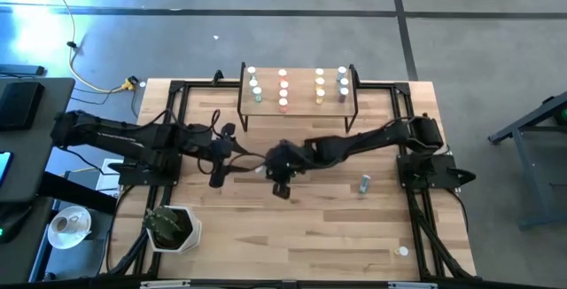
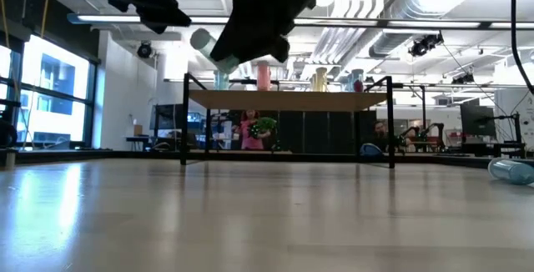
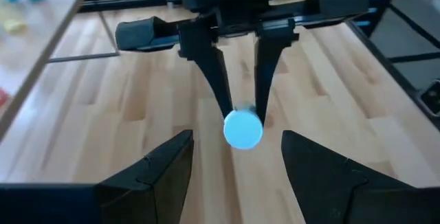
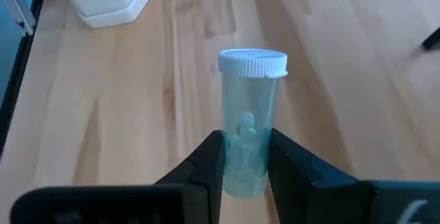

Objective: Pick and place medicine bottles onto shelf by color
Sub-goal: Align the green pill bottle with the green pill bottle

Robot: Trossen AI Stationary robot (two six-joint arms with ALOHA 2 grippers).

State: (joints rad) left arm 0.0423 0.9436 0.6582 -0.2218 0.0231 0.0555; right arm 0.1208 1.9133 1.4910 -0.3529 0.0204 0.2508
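Note:
A teal medicine bottle (image 4: 247,124) with a white cap hangs above the table's middle, my right gripper (image 4: 244,148) shut on it. In the high view that gripper (image 1: 270,169) reaches in from the right. My left gripper (image 3: 237,159) stands open, facing it from the left. The bottle's cap (image 3: 243,129) points at the gap between the left fingers, a little short of them. The shelf (image 1: 297,103) stands at the far edge on black legs, with several bottles standing on it in rows by colour. In the low view the bottle (image 2: 203,40) shows in front of the shelf (image 2: 288,99). My right gripper pinches the bottle's clear teal body (image 4: 244,165) between its two fingers, at the end away from the cap. The fingers come from the table's right, slanting down, and lie along the bottle. The capped end sticks out past the fingertips. The bottle is lifted clear of the table, tilted.
Another bluish bottle (image 1: 365,183) lies on its side on the table to the right, also seen in the low view (image 2: 511,170). A white planter (image 1: 173,229) stands at the near left. A small white-capped bottle stands near the front right.

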